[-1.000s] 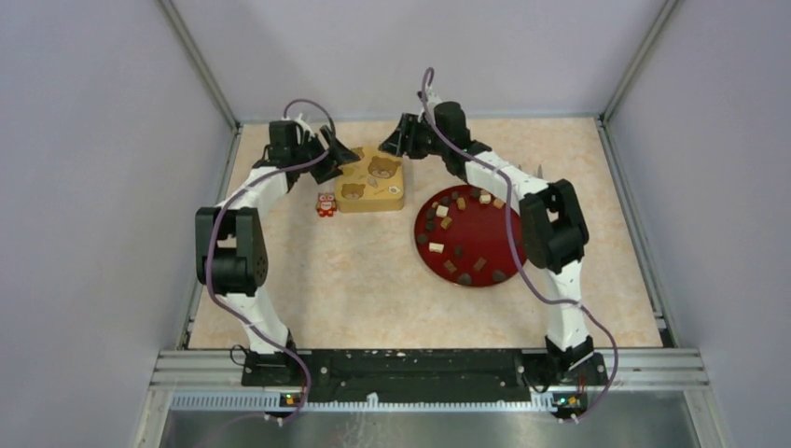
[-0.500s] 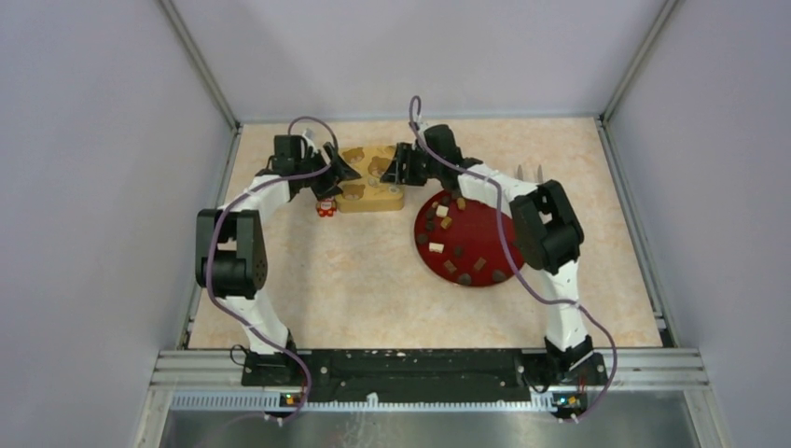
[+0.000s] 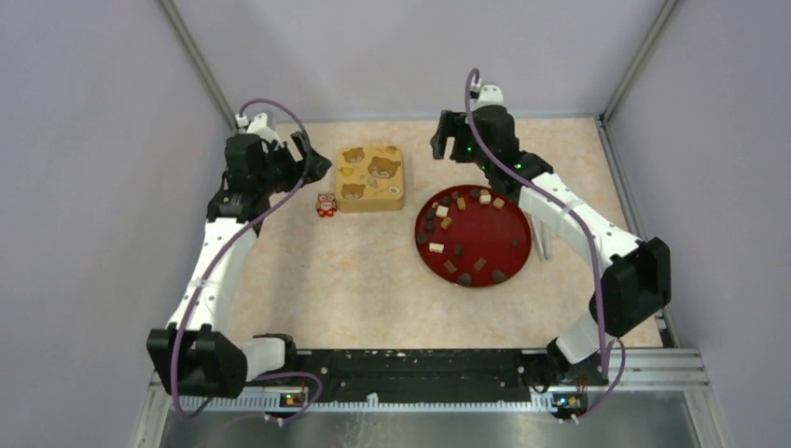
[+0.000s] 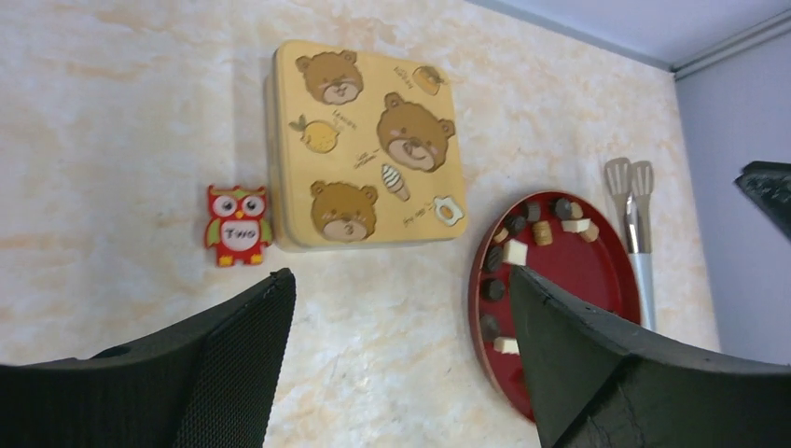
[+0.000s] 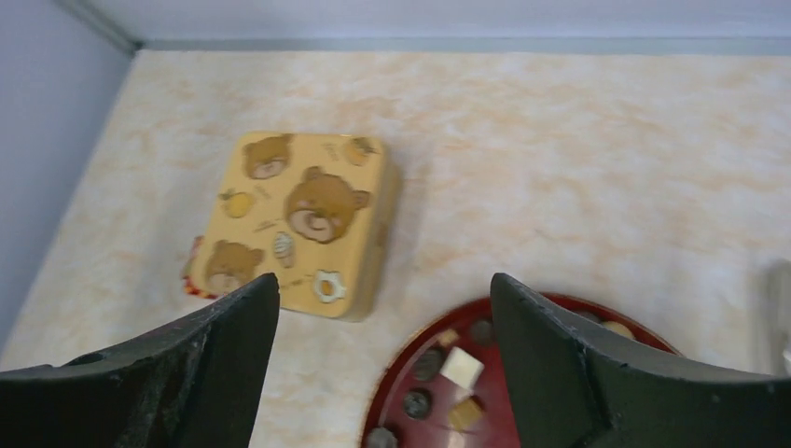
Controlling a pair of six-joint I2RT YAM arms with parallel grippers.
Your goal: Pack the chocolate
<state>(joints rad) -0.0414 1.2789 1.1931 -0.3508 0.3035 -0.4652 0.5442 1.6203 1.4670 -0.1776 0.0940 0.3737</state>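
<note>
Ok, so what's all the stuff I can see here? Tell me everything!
chocolate: over a dozen pieces, dark brown, tan and cream, scattered on the plate
plate: one, red and round, right of the table's middle
box: one, tan with bear pictures, lid on, left of the plate
owl piece: one, red and white, marked "Two", just left of the box
tongs: one pair, silver with a white handle, lying right of the plate
table: one, pale peach marble pattern
left fingers: two, black, open and empty, up in the air left of the box
right fingers: two, black, open and empty, up in the air near the plate's far edge
</note>
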